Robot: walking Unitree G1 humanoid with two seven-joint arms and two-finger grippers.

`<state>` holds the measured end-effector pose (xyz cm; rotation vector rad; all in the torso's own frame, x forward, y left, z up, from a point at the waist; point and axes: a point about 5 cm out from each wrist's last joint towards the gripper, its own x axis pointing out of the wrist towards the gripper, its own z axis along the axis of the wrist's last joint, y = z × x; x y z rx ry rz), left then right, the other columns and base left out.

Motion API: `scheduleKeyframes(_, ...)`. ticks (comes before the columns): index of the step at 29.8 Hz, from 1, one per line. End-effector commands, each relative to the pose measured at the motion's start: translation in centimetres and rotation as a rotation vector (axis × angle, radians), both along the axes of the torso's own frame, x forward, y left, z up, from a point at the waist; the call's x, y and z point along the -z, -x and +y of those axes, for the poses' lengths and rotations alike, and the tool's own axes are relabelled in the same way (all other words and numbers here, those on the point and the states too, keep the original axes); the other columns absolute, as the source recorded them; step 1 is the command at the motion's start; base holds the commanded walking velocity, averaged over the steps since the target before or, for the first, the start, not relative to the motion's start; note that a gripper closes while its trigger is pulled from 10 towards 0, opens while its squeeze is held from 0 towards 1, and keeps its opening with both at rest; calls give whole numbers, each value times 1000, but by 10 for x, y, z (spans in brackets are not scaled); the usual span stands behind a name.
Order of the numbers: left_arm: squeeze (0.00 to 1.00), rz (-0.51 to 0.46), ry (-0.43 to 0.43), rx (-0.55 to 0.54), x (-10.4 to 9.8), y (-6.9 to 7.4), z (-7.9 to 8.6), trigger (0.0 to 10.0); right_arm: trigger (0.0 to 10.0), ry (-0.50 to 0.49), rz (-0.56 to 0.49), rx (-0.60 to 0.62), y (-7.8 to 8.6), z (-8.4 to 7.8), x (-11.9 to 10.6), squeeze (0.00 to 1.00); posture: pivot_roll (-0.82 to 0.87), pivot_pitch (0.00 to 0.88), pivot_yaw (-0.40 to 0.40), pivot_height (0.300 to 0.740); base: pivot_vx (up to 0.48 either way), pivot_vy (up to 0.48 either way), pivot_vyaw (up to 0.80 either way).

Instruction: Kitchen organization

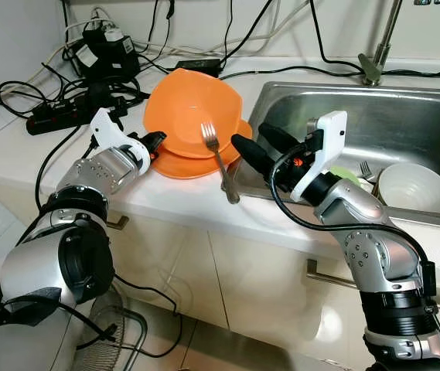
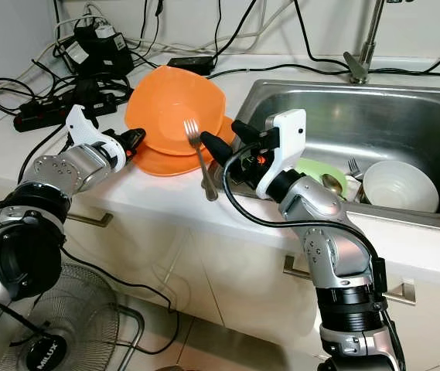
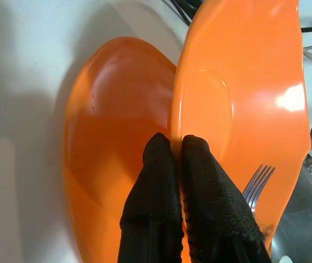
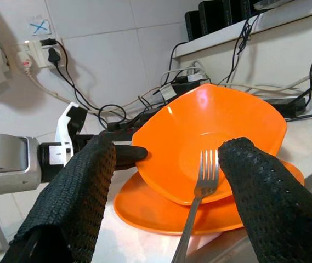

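The left hand [image 3: 175, 164] is clenched on the rim of the upper orange plate [image 1: 192, 112], holding it tilted up on edge above a second orange plate [image 1: 177, 164] lying flat on the white tabletop [image 1: 18, 151]. A fork [image 1: 218, 161] leans against the tilted plate, handle down by the sink [image 1: 405, 104] edge. The right hand [image 1: 257, 143] hovers released just beside the fork, fingers spread on either side.

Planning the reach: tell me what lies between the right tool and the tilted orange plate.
A silver metal fork, leaning against the tilted orange plate, right wrist view.
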<state>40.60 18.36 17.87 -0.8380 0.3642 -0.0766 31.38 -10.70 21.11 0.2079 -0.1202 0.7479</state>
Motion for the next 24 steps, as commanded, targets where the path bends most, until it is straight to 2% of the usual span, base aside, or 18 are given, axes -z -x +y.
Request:
scheduleKeyframes(1,1000,70,-28,-17,16,6,8,10000,10000,3,-7,-1,-1,1,-2,0,-94,0,160,740,0,0,0)
scheduleKeyframes(24,1000,62,-22,-50,11,5,13,10000,10000,3,-6,-5,-2,2,-2,0,-91,0,154,740,0,0,0)
